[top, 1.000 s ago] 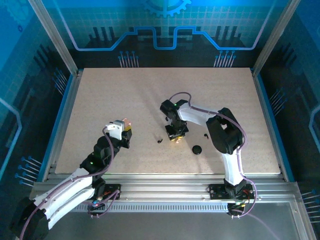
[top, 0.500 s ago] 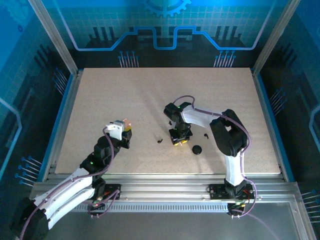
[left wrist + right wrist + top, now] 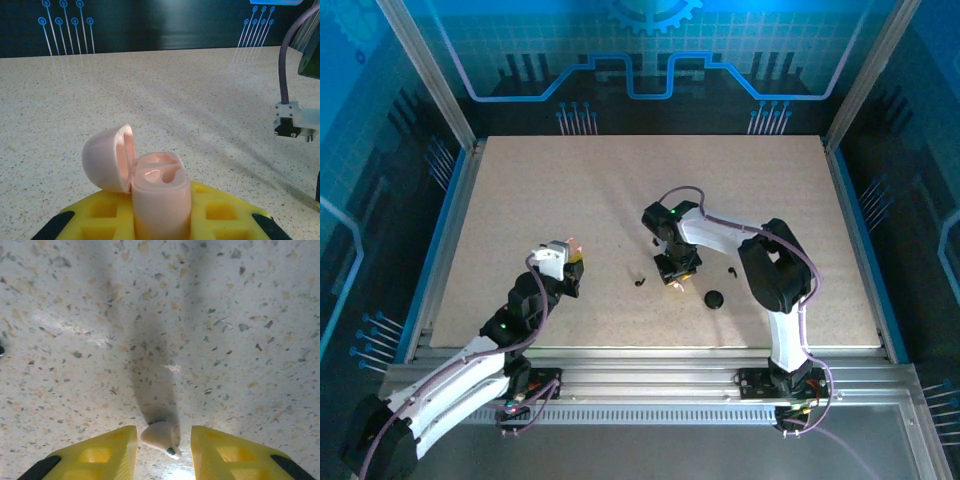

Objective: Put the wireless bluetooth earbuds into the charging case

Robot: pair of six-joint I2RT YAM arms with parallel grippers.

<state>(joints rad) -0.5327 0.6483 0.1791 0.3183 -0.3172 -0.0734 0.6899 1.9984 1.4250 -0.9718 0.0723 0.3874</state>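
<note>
The charging case (image 3: 160,200) is a pale pink egg-shaped shell, upright with its hinged lid (image 3: 107,157) swung open to the left and two empty wells showing. My left gripper (image 3: 160,212) is shut on it between yellow fingers (image 3: 100,212). From above, the left gripper (image 3: 565,264) holds the case (image 3: 568,245) at the table's near left. One pale pink earbud (image 3: 157,435) with a dark tip lies on the table between the yellow fingers (image 3: 107,452) of my right gripper (image 3: 164,442). Those jaws stand apart, with a gap on the earbud's right side. The right gripper (image 3: 675,268) points down at mid-table.
On the speckled table (image 3: 570,190) lie a small round black puck (image 3: 714,299) and two tiny black pieces (image 3: 640,282) (image 3: 731,271) close around the right gripper. Blue walls and aluminium rails (image 3: 650,375) border the table.
The right gripper has shifted a little toward the near edge and then slightly back. The left arm and the case have not moved.
</note>
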